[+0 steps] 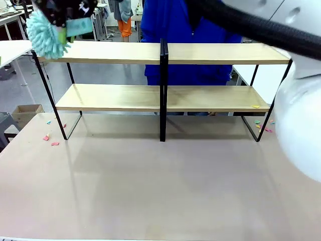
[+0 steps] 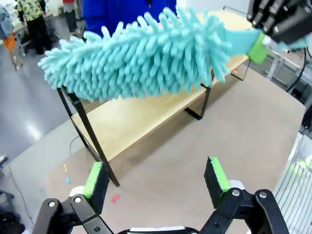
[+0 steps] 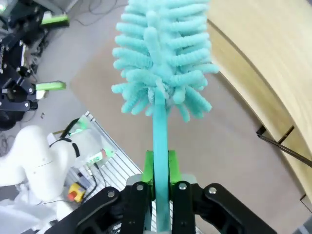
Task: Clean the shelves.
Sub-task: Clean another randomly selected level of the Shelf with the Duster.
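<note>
The shelves (image 1: 115, 52) stand across the far half of the table, two light-wood boards on a black frame. My right gripper (image 1: 65, 12) reaches over to their top left corner, shut on the handle of a turquoise fluffy duster (image 1: 46, 35). The duster head hangs off the upper board's left end. From the right wrist, the right gripper (image 3: 160, 170) clamps the duster's (image 3: 161, 53) handle, with the shelves (image 3: 263, 58) to the right. My left gripper (image 2: 156, 178) hovers open and holds nothing, below the duster (image 2: 141, 53) and before the shelves (image 2: 141, 117).
Small paper scraps lie on the table by the left leg (image 1: 50, 139) and the right leg (image 1: 263, 125). A yellow scrap (image 1: 256, 106) sits on the lower board. A person in blue (image 1: 175, 25) stands behind the rack. A cardboard box (image 1: 27, 111) is on the floor at left.
</note>
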Robot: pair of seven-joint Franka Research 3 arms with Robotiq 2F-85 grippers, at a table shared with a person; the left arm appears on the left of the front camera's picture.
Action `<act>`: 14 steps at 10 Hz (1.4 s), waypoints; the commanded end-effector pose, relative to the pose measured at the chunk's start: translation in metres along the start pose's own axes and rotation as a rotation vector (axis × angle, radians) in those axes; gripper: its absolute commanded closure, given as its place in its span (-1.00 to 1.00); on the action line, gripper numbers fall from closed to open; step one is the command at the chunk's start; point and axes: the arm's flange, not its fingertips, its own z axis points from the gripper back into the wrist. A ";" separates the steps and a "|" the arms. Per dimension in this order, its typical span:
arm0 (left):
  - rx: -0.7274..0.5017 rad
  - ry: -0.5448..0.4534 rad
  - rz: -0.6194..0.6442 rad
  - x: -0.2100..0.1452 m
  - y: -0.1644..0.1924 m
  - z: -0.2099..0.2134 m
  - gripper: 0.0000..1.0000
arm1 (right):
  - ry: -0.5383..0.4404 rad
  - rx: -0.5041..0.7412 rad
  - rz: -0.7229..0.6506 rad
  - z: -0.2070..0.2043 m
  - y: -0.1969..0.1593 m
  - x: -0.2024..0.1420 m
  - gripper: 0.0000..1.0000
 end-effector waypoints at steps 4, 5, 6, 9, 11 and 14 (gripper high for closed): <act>-0.009 -0.009 -0.007 -0.001 0.001 0.000 -1.00 | -0.038 0.016 -0.131 0.027 -0.042 -0.014 0.75; -0.009 -0.009 -0.007 -0.001 0.001 0.000 -1.00 | -0.040 0.008 -0.146 0.028 -0.045 -0.018 0.75; -0.009 -0.009 -0.007 -0.001 0.001 0.000 -1.00 | -0.044 -0.024 -0.171 0.029 -0.049 -0.021 0.75; -0.009 -0.009 -0.007 -0.001 0.001 0.000 -1.00 | -0.058 -0.056 -0.241 0.083 -0.112 -0.076 0.75; -0.009 -0.009 -0.007 -0.001 0.001 0.000 -1.00 | -0.066 -0.058 -0.316 0.125 -0.165 -0.148 0.75; -0.009 -0.009 -0.007 -0.001 0.001 0.000 -1.00 | -0.174 0.063 -0.334 0.181 -0.227 -0.270 0.75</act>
